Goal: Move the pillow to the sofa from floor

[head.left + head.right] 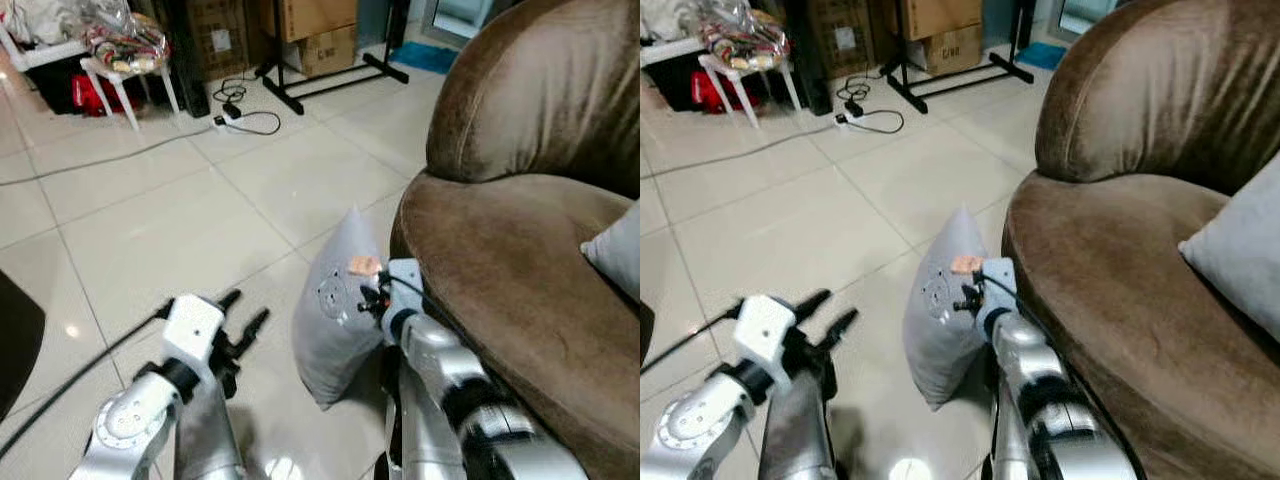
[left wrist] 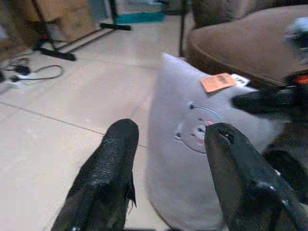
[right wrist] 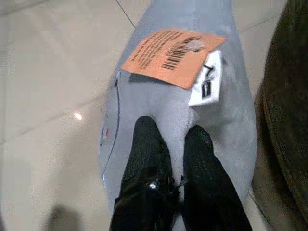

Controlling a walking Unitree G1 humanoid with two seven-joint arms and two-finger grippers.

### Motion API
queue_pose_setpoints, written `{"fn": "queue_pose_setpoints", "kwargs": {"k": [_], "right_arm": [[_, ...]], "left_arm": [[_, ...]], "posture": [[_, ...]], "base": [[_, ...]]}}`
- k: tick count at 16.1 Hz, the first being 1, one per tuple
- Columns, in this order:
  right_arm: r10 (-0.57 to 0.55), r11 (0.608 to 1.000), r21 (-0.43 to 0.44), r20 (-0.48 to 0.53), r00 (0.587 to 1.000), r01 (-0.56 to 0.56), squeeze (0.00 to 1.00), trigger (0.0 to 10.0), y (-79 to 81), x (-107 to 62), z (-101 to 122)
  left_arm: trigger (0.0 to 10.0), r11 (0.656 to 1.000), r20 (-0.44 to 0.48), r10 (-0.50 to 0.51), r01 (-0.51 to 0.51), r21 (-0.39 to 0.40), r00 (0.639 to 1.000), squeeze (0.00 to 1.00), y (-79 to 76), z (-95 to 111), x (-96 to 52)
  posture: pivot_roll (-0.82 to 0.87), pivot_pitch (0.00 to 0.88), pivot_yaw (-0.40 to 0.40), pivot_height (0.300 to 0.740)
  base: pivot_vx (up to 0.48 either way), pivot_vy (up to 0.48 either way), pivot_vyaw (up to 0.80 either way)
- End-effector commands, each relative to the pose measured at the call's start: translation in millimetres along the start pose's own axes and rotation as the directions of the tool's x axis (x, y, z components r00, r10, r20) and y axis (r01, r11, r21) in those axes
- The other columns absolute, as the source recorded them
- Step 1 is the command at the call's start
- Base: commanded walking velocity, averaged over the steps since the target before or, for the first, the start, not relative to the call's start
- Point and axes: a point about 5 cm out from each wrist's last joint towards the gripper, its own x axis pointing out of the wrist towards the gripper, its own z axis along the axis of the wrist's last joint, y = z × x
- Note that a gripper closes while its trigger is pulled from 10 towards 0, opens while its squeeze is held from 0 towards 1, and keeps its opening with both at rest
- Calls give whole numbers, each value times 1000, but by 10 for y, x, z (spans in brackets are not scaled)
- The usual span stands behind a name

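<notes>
Two arms out in front of me, both bent fwd and down toward the floor. My right gripper (image 3: 174, 144) has its black fingers (image 3: 144, 154) pinched tight on a fold of the grey pillow (image 1: 335, 310), right at its upper edge, just below the orange barcode tag (image 3: 171, 55) and small white label (image 3: 208, 82). Right forearm runs up along the sofa (image 1: 520, 270) front, wrist angled in toward the pillow.

Pillow stands upright on one corner on the tiled floor (image 1: 170, 230), held up by my right gripper beside the brown sofa's front edge, not on the seat. Embroidered face on its side shows toward my left arm.

My left gripper (image 2: 166, 163) sits lower and to the left of the pillow, elbow bent, fingers spread wide and pointing at the pillow's face side w/o touching it; a gap of floor lies between.

A 2nd grey cushion (image 1: 1245, 250) rests on the sofa seat, far right. Farther back: white stool (image 1: 125, 75) w/ a plastic-wrapped bundle, power strip and cable (image 1: 235, 118), cardboard boxes (image 1: 320, 35), black stand base (image 1: 330, 80).
</notes>
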Motion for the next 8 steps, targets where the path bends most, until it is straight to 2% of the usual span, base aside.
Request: {"fn": "queue_pose_setpoints", "kwargs": {"k": [1,3,4,5,6,7,8], "right_arm": [[55,998,-1,105,993,-55,0,0,42,-69,244],[106,994,11,253,962,-112,0,0,111,-360,516],[119,988,51,344,931,-145,0,0,165,-579,669],[120,987,59,369,922,-152,0,0,178,-636,705],[92,990,57,447,890,-131,0,0,202,-790,807],[69,992,63,440,895,-108,0,10000,207,-871,809],[84,992,51,445,892,-119,0,10000,225,-960,790]], "left_arm": [[10000,999,30,42,-43,18,999,0,39,62,-12],[10000,998,43,51,-53,31,998,0,10,86,-47],[10000,995,65,88,-90,31,994,0,21,127,-54],[10000,995,72,97,-100,31,993,0,26,142,-52],[10000,992,96,122,-125,28,988,0,38,189,-28],[10000,990,115,136,-141,29,984,0,44,223,-2],[10000,989,125,142,-146,24,982,0,34,243,21]], "posture": [[-29,0,-7,445],[-34,0,-8,445],[-34,0,-13,445],[-34,0,-13,445],[-34,0,-15,445],[-39,0,-15,445],[-47,0,-10,445]], "base": [[0,0,0],[0,0,0],[0,0,0],[0,0,0],[0,0,0],[0,0,0],[0,0,0]]}}
